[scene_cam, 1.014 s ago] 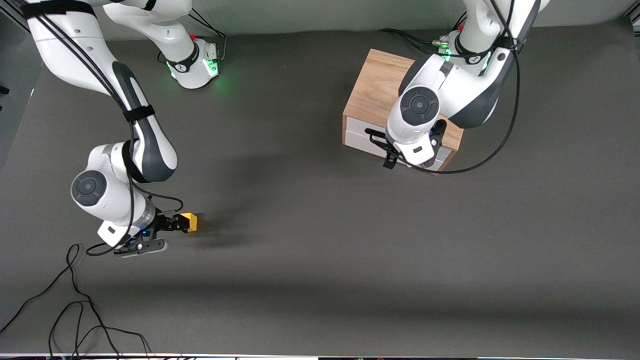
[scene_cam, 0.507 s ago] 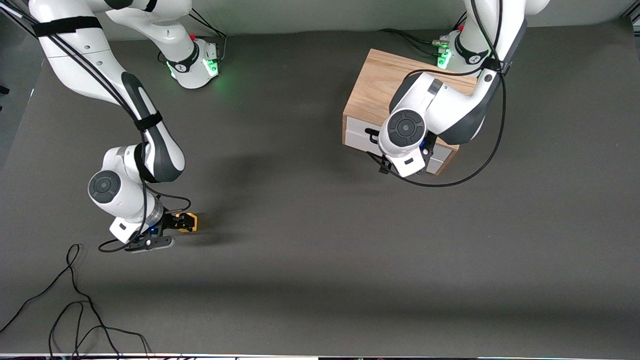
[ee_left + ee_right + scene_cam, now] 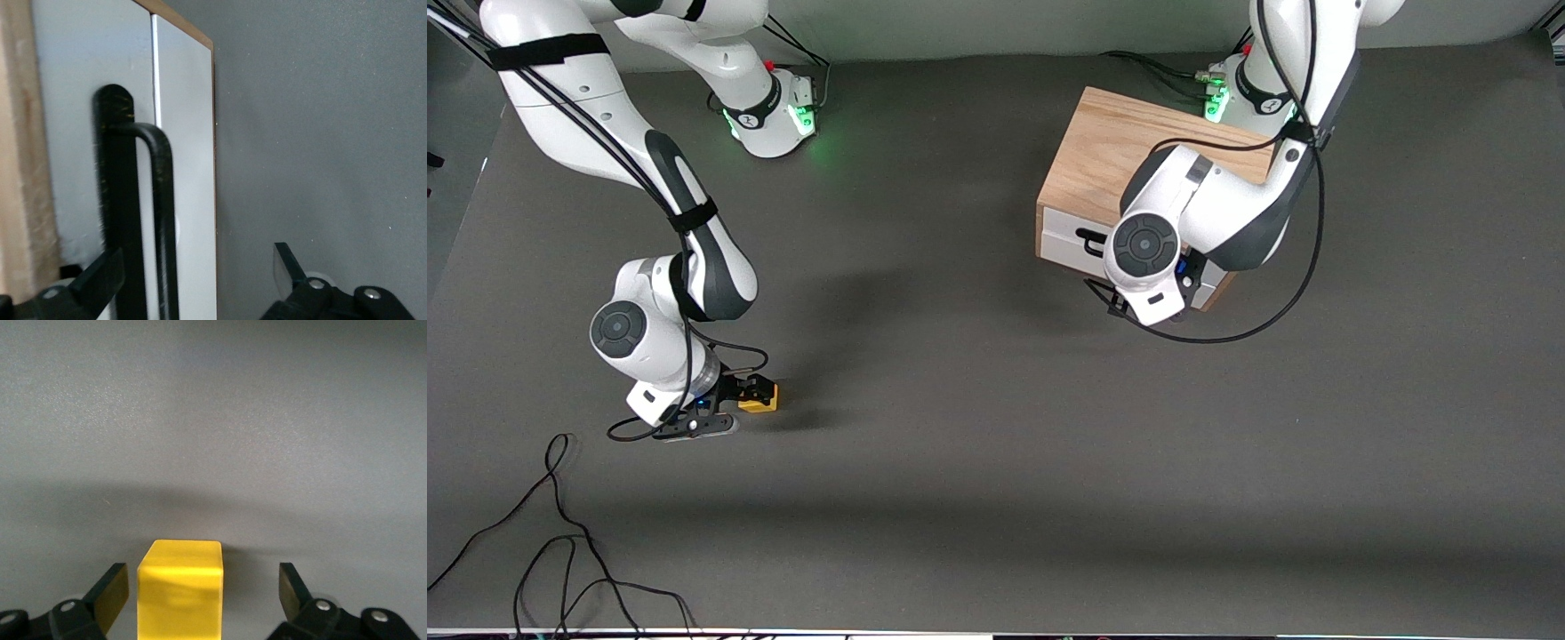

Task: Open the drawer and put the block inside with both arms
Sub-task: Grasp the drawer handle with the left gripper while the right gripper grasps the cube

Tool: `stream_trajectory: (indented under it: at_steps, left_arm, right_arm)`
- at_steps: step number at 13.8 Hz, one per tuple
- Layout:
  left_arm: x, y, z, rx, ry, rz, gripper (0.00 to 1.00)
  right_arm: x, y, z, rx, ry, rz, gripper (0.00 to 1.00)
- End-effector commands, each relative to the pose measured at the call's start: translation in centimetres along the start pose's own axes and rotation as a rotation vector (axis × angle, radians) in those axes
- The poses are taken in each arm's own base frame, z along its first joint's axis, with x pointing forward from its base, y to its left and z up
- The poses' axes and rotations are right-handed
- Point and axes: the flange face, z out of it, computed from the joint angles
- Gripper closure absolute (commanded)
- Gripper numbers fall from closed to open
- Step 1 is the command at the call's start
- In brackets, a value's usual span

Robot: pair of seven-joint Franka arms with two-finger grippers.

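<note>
Left end effector (image 3: 193, 280) lowered, spread around handle (image 3: 157, 220); right end effector (image 3: 200, 593) spread astride block (image 3: 180, 587); grey tabletop (image 3: 996, 444).

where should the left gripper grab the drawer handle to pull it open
Grip the black bar handle across its straight middle span, coming down from above the handle. The bar stands off the white panel, leaving room for a finger to slip in. The left gripper is open, and the bar sits close to one finger, so centring first would probably help.
</note>
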Motion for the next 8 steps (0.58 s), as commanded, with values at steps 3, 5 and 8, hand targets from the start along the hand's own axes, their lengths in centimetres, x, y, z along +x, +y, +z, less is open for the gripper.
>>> stream_trajectory:
  at_steps: [3, 5, 8]
  left_arm:
    - [0.4, 1.2, 1.3, 0.02, 0.013, 0.018, 0.0]
    - [0.4, 2.0, 0.8, 0.021, 0.007, 0.016, 0.0]
    - [0.5, 2.7, 0.9, 0.02, 0.002, 0.021, 0.0]
  right_arm:
    - [-1.2, -0.2, 0.9, 0.002, 0.028, 0.025, 0.0]
    - [-1.3, -0.2, 1.2, 0.003, 0.025, 0.026, 0.0]
    - [-1.3, -0.1, 1.5, 0.002, 0.028, 0.029, 0.0]
